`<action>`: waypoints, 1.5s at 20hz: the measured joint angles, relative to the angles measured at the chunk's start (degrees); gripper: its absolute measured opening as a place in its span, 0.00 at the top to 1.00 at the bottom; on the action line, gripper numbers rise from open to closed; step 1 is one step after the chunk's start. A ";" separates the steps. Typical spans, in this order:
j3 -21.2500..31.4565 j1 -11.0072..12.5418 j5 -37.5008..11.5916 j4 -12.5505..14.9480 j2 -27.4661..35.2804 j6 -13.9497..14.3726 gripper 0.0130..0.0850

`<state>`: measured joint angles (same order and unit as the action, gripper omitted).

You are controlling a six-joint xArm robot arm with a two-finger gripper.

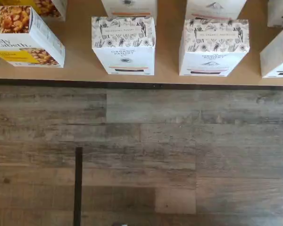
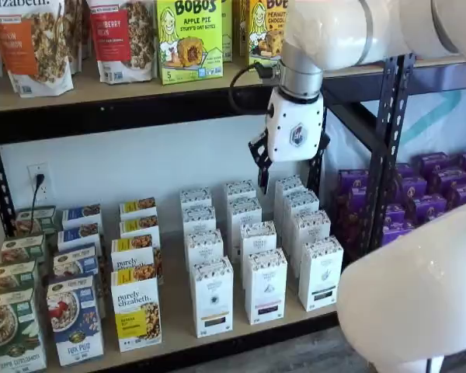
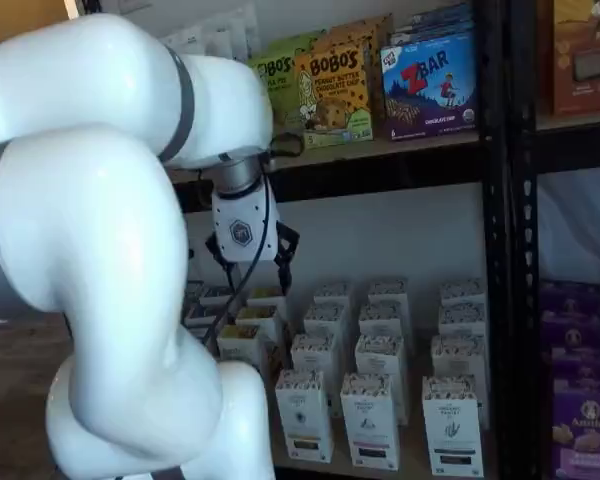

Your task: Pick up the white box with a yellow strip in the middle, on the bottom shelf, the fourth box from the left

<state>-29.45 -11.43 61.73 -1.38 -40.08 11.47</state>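
Our claw (image 2: pixel 283 172) hangs in the air above the rows of white cartons, its white body pointing down from the arm (image 2: pixel 334 31). In both shelf views we see its black fingers splayed apart to either side of the body, so it stands released and holds nothing. Below it and toward the front edge stands the white box (image 2: pixel 212 296), a tall narrow carton with a speckled top and a small dark label near its base; it heads its row at the front of the bottom shelf (image 2: pixel 175 326), upright and well apart from the claw. Just to its right a like carton (image 2: pixel 266 284) fronts the next row, and to its left a purely elizabeth box (image 2: pixel 137 308) with a yellow label stands near it. In the wrist view we look down on the white box (image 1: pixel 124 44) with the like carton beside it, both close to the shelf's edge, and grey wooden floor planks (image 1: pixel 179 155) beyond that edge. On the board above, granola bags (image 2: pixel 35 43) and Bobo's boxes (image 2: pixel 189 39) stand behind the arm.
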 joint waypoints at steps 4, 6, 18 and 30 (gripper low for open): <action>1.29 -0.31 -3.65 -0.01 1.93 0.20 0.00; 1.84 -0.48 -5.52 -0.03 3.10 0.31 0.00; 3.66 -2.32 -15.76 1.83 11.01 3.13 0.00; 4.05 -4.11 -27.59 0.79 21.73 3.97 0.00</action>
<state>-25.41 -15.54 34.14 -0.59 -18.35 15.45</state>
